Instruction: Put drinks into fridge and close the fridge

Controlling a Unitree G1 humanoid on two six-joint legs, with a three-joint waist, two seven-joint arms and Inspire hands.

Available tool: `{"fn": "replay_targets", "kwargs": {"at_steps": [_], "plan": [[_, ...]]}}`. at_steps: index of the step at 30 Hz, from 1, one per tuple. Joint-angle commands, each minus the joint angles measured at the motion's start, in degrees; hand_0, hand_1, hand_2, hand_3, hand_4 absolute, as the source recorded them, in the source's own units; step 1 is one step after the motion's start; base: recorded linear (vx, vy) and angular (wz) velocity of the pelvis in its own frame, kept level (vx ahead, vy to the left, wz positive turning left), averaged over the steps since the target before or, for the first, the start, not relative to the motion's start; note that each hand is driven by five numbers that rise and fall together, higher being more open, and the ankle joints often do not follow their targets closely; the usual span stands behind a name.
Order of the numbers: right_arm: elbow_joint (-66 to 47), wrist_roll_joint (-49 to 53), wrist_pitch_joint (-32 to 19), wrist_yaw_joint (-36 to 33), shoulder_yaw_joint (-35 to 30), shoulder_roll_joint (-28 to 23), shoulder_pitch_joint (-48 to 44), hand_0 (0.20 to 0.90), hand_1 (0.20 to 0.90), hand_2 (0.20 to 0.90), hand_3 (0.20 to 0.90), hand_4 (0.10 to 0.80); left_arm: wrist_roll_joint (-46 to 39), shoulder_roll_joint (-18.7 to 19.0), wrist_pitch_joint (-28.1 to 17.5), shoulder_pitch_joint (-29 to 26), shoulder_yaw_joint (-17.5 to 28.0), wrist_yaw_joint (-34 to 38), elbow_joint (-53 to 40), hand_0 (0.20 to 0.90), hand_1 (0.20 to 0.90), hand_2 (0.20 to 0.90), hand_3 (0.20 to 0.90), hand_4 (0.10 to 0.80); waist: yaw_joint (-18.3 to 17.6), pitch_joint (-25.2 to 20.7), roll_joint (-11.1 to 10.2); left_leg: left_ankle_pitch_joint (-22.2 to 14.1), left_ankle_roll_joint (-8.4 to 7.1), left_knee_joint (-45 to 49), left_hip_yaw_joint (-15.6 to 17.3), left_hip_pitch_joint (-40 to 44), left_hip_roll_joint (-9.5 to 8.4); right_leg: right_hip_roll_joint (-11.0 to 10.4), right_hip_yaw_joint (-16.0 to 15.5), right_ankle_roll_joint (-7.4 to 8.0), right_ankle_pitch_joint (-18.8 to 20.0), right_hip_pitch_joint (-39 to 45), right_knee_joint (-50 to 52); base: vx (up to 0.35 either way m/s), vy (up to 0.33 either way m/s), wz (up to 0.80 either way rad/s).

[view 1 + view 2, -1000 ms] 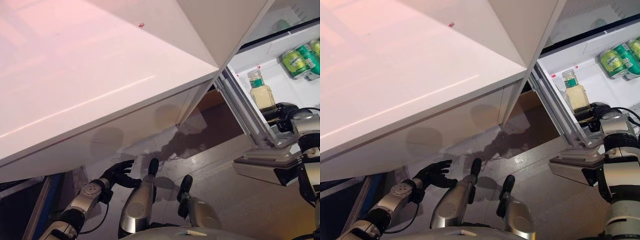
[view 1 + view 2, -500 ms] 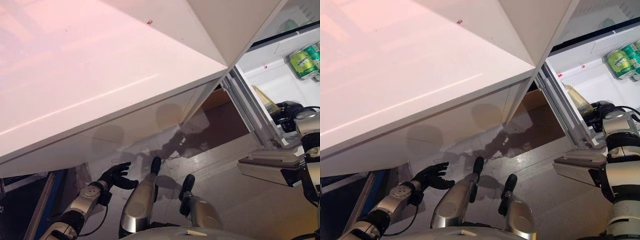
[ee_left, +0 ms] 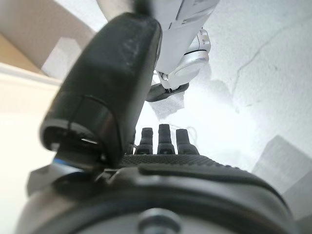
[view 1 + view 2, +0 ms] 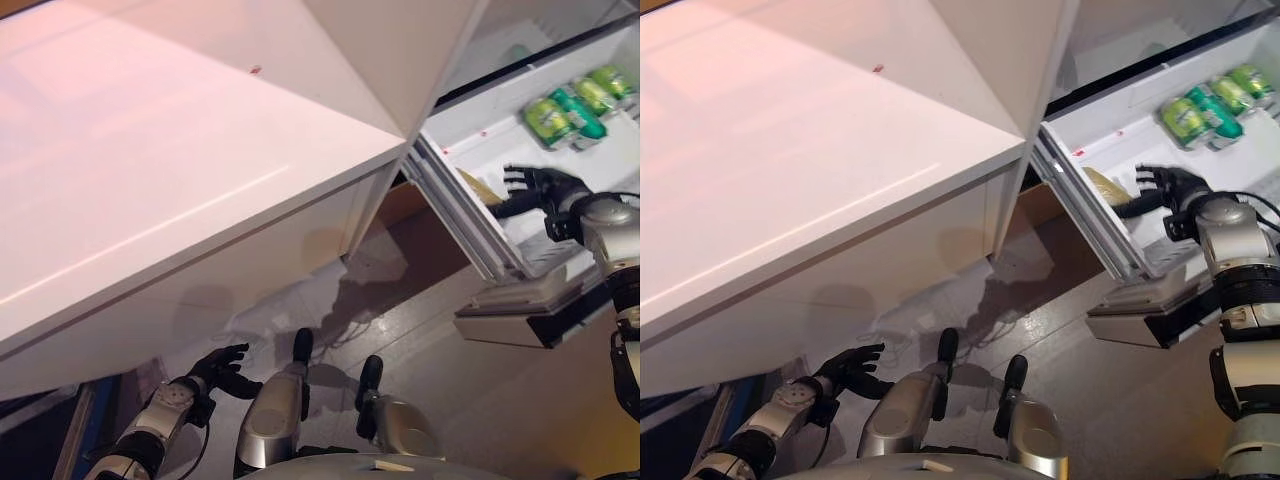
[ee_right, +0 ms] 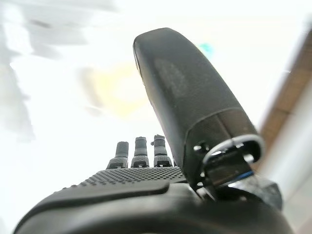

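right hand (image 4: 1170,187) fingers spread, empty, beside pale yellow bottle (image 4: 1105,186) probably lying inside white fridge shelf (image 4: 1120,135) | left hand (image 4: 845,368) relaxed, empty, low | next: clear the arm, push the drawer squarely shut

Both robot hands (image 4: 535,187) (image 4: 222,368) spread, empty.

Bright light washes the white countertop with a pinkish glare; soft shadows pool on the floor (image 4: 330,300) beneath it; the right wrist view blows out to white, the yellow bottle (image 5: 114,87) a blur beyond the fingers.
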Motion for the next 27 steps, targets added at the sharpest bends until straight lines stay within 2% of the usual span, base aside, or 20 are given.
{"fn": "replay_targets", "kwargs": {"at_steps": [1, 5, 9, 14, 18, 23, 27], "plan": [[-6.0, 5.8, -8.8, -8.3, -3.4, -8.4, 1.3, 0.9, 0.9, 0.9, 0.9, 0.8, 2.7, -1.6, -0.3, 4.4, -1.1, 0.1, 4.2, 0.9, 0.9, 0.9, 0.9, 0.8, -2.2, -13.6, -1.9, -11.6, 0.52, 3.6, 4.1, 2.5, -0.07, 1.7, 1.1, 0.96, -4.9, -3.0, 6.9, 0.009, 0.071, -0.34], [-8.9, 10.2, -11.1, -12.7, -8.6, -8.8, 4.5, 0.9, 0.9, 0.9, 0.9, 0.8, 3.4, -2.8, -1.0, 4.0, -1.4, 0.7, 6.9, 0.9, 0.9, 0.9, 0.9, 0.8, -3.9, -16.2, -1.5, -11.6, 0.47, 1.5, 5.3, 4.6, 0.03, 1.9, 2.3, 1.55, -4.9, -2.4, 6.5, 0.019, 0.054, -0.29], [-10.3, 18.4, -15.3, -21.7, -16.0, -7.4, 9.4, 0.9, 0.9, 0.9, 0.9, 0.8, 3.0, -3.9, -1.6, 3.7, -1.8, 1.4, 10.0, 0.9, 0.9, 0.9, 0.9, 0.8, -5.7, -18.6, -1.0, -12.2, 0.49, 0.5, 6.6, 6.3, -0.2, 2.1, 3.7, 1.9, -4.9, -1.4, 5.2, 0.019, 0.04, -0.21], [-8.3, 31.4, -23.8, -35.1, -23.7, -2.2, 14.8, 0.9, 0.9, 0.9, 0.9, 0.8, 2.7, -5.4, -1.8, 3.4, -2.8, 2.3, 14.4, 0.9, 0.9, 0.9, 0.9, 0.8, -6.7, -19.9, -0.2, -12.9, 0.7, 0.2, 7.0, 7.5, -0.49, 2.2, 4.4, 1.92, -5.3, -0.5, 4.8, 0.026, 0.013, -0.17], [-6.4, 36.5, -29.1, -40.4, -27.4, 3.2, 18.6, 0.9, 0.9, 0.9, 0.9, 0.8, 3.0, -6.2, -1.5, 3.8, -3.1, 2.2, 16.1, 0.9, 0.9, 0.9, 0.9, 0.8, -6.6, -20.3, 0.4, -13.1, 0.99, 0.2, 6.7, 8.0, -0.69, 2.1, 4.4, 1.68, -5.6, 0.2, 4.5, 0.049, -0.01, -0.09], [-4.5, 43.8, -32.8, -42.0, -29.6, 8.8, 23.4, 0.9, 0.9, 0.9, 0.9, 0.8, 3.8, -6.8, -2.2, 4.9, -2.9, 2.0, 17.4, 0.9, 0.9, 0.9, 0.9, 0.8, -6.4, -20.3, 0.9, -13.4, 1.33, 0.8, 6.3, 7.9, -0.71, 1.8, 4.2, 1.33, -6.3, 0.1, 5.4, 0.067, -0.044, -0.05], [-3.4, 43.3, -33.9, -41.3, -28.9, 11.9, 25.7, 0.9, 0.9, 0.9, 0.9, 0.8, 3.5, -6.5, -2.7, 5.5, -2.5, 1.9, 17.2, 0.9, 0.9, 0.9, 0.9, 0.8, -6.2, -19.2, 1.0, -14.7, 1.98, 4.3, 6.0, 6.6, -0.96, 1.4, 4.1, 0.61, -7.6, -0.9, 8.5, 0.073, -0.074, 0.03]]}}
